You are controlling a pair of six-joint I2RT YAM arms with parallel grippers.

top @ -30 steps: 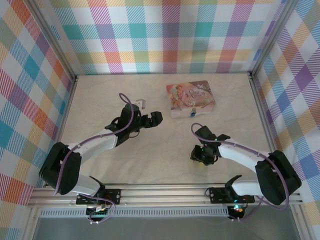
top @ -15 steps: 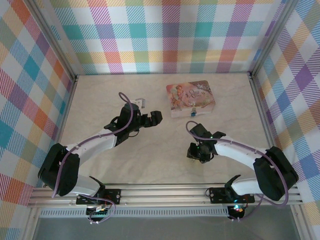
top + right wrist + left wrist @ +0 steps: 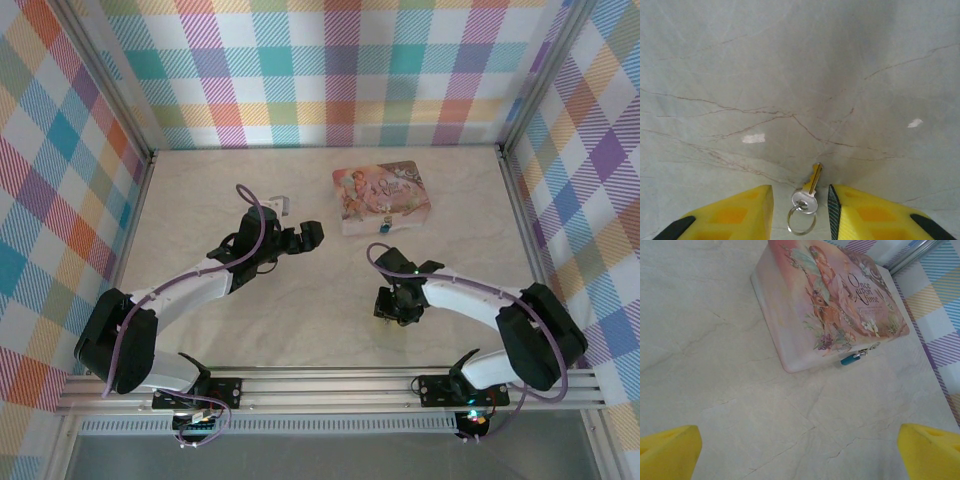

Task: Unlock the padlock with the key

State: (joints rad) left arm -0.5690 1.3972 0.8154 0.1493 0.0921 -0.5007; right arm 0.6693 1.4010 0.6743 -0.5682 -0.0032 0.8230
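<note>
Centre-left in the top view, the left gripper (image 3: 308, 236) hovers with its fingers spread wide. The padlock (image 3: 851, 359) hangs at the pink tin box's (image 3: 830, 305) front edge (upper right of centre). Lower right, the right gripper (image 3: 397, 310) straddles the key (image 3: 809, 192), jaws parted and not touching it.

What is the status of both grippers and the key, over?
Left gripper open, facing the tin box. Right gripper open, astride the key on the table. Padlock at box front. No obstacle seen.
</note>
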